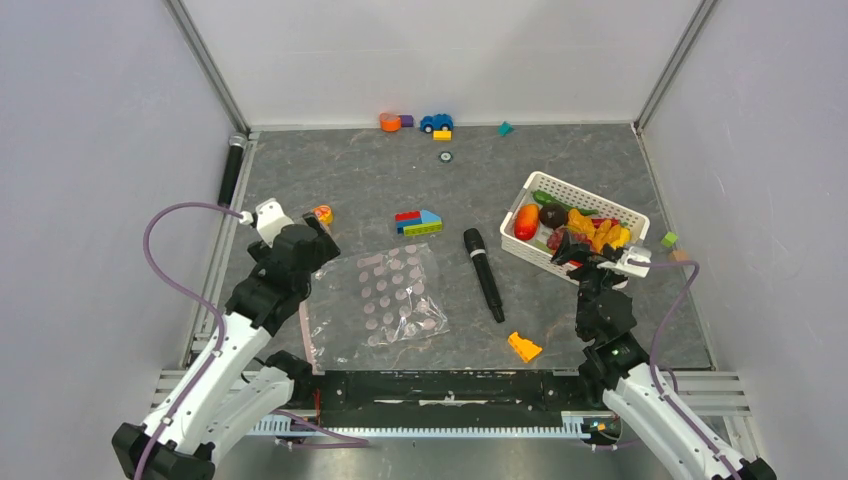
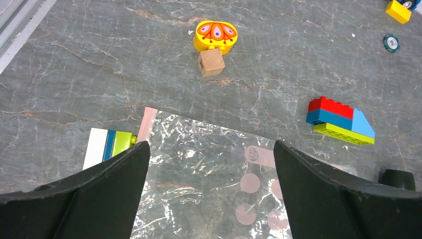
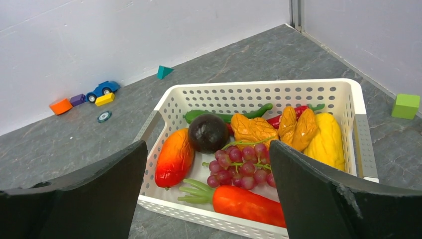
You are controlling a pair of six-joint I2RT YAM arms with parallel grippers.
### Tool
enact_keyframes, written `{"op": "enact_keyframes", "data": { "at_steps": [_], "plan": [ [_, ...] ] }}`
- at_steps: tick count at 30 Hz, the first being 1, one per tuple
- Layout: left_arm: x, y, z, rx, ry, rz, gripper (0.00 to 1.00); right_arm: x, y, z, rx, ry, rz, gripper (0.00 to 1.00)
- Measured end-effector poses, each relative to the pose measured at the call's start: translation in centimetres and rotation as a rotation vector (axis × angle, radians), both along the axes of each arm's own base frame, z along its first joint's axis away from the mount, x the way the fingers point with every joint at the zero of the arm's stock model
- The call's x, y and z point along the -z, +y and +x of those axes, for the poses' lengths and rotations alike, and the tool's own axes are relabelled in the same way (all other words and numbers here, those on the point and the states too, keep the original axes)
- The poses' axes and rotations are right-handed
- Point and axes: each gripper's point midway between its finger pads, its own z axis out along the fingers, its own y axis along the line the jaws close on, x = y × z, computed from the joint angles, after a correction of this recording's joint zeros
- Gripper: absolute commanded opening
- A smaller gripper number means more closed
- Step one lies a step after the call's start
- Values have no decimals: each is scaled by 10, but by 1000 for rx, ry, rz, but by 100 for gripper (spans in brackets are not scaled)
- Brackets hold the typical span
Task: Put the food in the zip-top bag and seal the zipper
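Nothing is packed yet: the food [image 3: 174,156] lies in the white basket [image 3: 249,87] before the right gripper [image 3: 208,145], and the zip-top bag [image 1: 385,300] lies flat, seemingly empty, under the left gripper [image 2: 210,148], both with jaws wide apart.

- A black microphone [image 1: 483,274] is laid flat on the grey surface [image 1: 340,180], with stacked red, blue and green bricks [image 1: 418,222] near its far end.
- An orange wedge block [image 1: 524,347] is seen near the front edge.
- A white lattice basket [image 1: 592,194] is set at the right, with a green cube [image 1: 669,240] near it.
- A blue toy car [image 1: 436,122], a teal piece [image 1: 505,128] and a round disc [image 1: 445,156] are scattered by the back wall.
- A wooden cube [image 2: 211,62] is seen touching a yellow patterned block [image 2: 216,35].
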Motion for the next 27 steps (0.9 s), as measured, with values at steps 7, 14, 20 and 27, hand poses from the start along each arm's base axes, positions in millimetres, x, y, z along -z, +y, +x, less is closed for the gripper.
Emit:
{"op": "enact_keyframes", "data": {
  "at_steps": [7, 14, 20, 27],
  "plan": [
    [11, 0, -2, 6, 17, 4, 100, 1, 13, 3, -70, 1, -24, 98],
    [19, -9, 2, 41, 30, -15, 100, 22, 42, 13, -220, 118, -139, 98],
    [29, -1, -6, -50, 57, -53, 100, 30, 89, 24, -454, 196, -203, 98],
    [87, 32, -54, -267, 220, -37, 100, 45, 115, 21, -601, 251, -224, 98]
  ]
}}
